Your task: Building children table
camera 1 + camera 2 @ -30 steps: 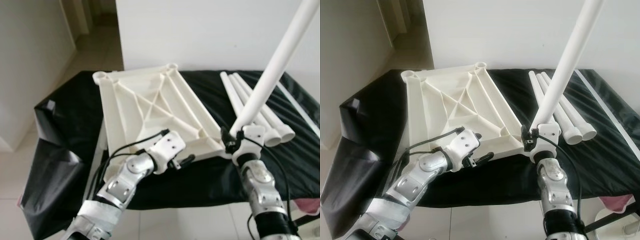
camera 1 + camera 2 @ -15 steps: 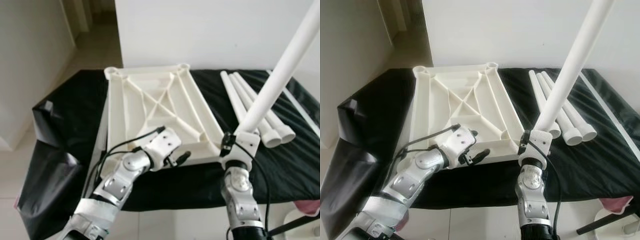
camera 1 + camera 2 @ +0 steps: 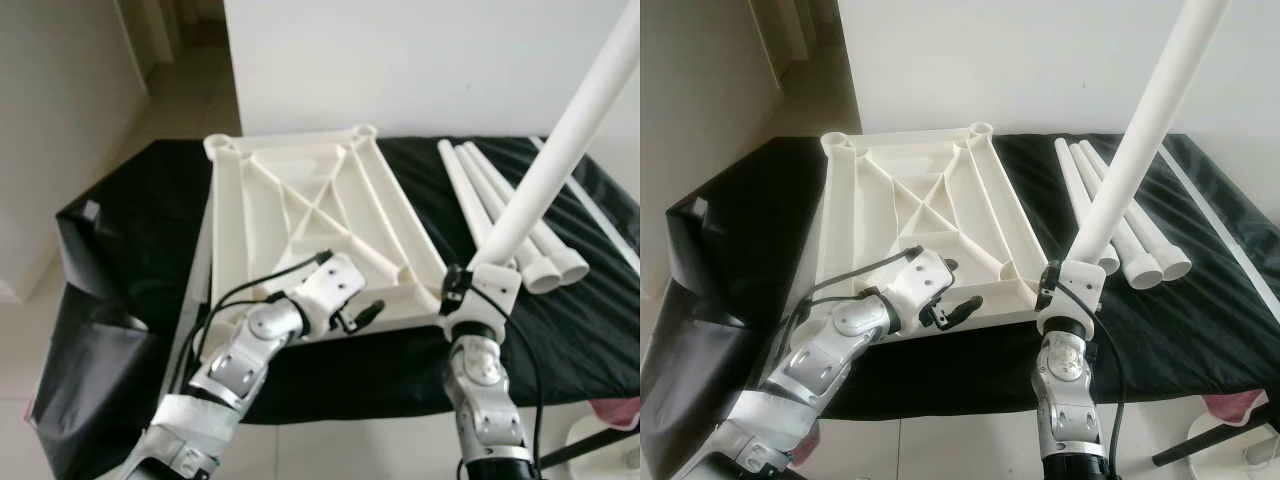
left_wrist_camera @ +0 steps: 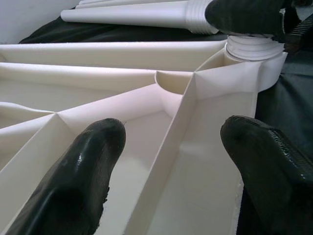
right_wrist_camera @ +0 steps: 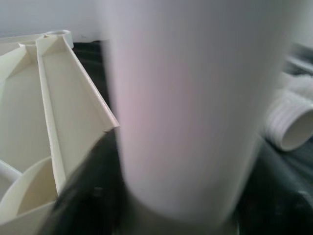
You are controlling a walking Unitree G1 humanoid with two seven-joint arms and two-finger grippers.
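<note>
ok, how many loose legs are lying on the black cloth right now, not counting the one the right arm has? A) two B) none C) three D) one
C: three white legs lie side by side on the black cloth, right of the upside-down tabletop, while the right gripper holds a fourth leg at the tabletop's near right corner.

Two jointed silver metal arms, each trailing a looping black cable, end in white plastic wrist housings; the left gripper (image 3: 362, 315) has rounded, glossy black fingers (image 4: 80, 181).
</note>
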